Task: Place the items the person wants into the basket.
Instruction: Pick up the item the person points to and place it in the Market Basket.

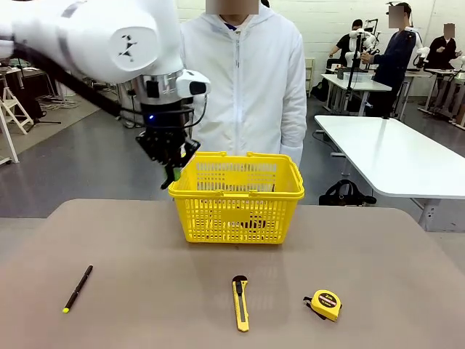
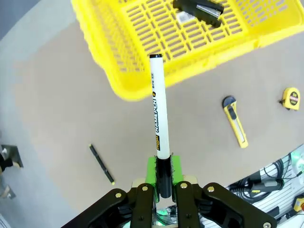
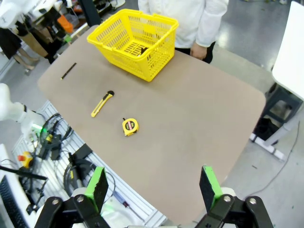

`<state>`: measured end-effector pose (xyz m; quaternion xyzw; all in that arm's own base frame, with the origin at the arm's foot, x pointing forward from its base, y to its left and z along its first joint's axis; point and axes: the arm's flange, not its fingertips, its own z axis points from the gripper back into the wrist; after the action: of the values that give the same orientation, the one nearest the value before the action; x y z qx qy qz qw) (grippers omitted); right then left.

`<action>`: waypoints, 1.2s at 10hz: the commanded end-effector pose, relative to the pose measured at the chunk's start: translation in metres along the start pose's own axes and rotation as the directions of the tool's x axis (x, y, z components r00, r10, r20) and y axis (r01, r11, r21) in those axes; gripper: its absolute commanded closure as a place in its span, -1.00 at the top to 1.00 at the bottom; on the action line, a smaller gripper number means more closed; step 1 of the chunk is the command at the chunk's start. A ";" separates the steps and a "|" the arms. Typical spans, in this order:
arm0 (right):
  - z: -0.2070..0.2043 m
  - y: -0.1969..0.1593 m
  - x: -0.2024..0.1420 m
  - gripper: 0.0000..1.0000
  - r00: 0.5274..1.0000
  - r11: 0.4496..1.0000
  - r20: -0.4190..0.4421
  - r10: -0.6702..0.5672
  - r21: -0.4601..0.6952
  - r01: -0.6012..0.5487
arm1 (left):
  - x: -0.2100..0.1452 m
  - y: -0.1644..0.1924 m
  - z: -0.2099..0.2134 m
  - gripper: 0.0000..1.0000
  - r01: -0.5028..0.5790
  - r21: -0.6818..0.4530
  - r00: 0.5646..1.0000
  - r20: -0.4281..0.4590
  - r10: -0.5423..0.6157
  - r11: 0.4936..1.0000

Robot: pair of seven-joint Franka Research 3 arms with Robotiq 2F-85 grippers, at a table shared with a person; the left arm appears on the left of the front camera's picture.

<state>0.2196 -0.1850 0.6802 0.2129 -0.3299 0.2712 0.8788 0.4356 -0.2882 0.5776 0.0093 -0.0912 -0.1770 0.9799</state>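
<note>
The basket stands near the tabletop's far edge, with the person close behind it. Bare surface lies open to the basket's left and right. A clear strip also runs in front of the basket, between it and the near row of tools. In that row the thin black pen lies well out to the basket's left, the utility knife straight in front of it, and the tape measure in front and to its right. All three are apart from each other and from the basket. A dark object rests on the basket's lattice floor. The left pincer hangs at the basket's near left corner, level with the rim and just outside it, clenched on the marker. It grips the marker's black end between the green pads. The white barrel sticks out from between the fingers, its long axis crosswise to them. In the wrist view its far dark tip points at the basket's corner wall; whether it touches cannot be told. The right pincer is held high and well away from the basket, released, jaws wide with nothing between them.
</note>
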 end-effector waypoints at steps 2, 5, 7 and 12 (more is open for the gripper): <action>-0.003 0.000 0.000 1.00 1.000 1.000 0.012 0.015 0.020 -0.015 | 0.073 -0.009 0.003 -0.72 0.134 0.004 0.991 -0.013 -0.133 0.991; -0.003 0.000 0.000 1.00 1.000 1.000 0.012 0.015 0.020 -0.015 | 0.146 -0.033 -0.046 -0.72 0.299 0.059 0.954 -0.058 -0.296 0.952; -0.003 0.000 0.000 1.00 1.000 1.000 0.012 0.015 0.020 -0.015 | 0.168 -0.037 -0.077 -0.72 0.379 0.054 0.924 -0.074 -0.375 0.924; -0.003 0.000 0.000 1.00 1.000 1.000 0.012 0.015 0.020 -0.015 | 0.176 -0.039 -0.122 -0.72 0.377 0.036 0.916 -0.162 -0.367 0.926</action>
<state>0.2195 -0.1848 0.6803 0.2126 -0.3297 0.2713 0.8789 0.5966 -0.3835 0.4761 0.0607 -0.0255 -0.3613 0.9301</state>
